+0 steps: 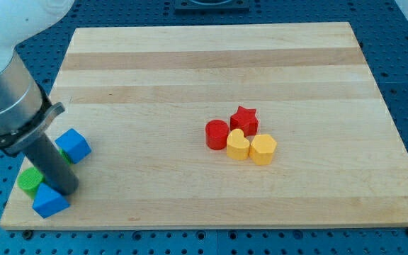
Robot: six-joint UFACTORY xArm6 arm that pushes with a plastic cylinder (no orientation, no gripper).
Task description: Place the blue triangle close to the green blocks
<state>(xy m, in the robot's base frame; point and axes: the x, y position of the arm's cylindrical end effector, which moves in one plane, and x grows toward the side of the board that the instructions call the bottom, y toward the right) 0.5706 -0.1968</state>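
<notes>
Resting on the near left corner of the wooden surface (190, 64) is the blue triangle (49, 201), close to the near edge. My tip (68, 193) sits just at that block's far right side, apparently touching it, though the exact point of contact cannot be made out because the dark rod covers it. The rod slants up toward the left into a grey metal cylinder that fills the left margin of the view.

As for a hand, the arm carries none: it ends only in the straight rod, so nothing opens or closes and nothing is held; the tip merely meets the block from the side.

A green block (29, 180) lies immediately left of the rod and just beyond the blue triangle, touching or nearly touching it; its round top shows it to be a cylinder. A sliver of green also shows behind the rod on its right side, but whether that is a second green block is unclear. A blue cube (73, 145) stands a little farther off, to the right of the rod, tilted so one corner points toward the near side.

Well apart, right of the middle of the surface, four blocks huddle together: a red cylinder (217, 134), a red star (244, 119) behind it to the right, a yellow heart (238, 145) and a yellow hexagon (263, 149) in front.
</notes>
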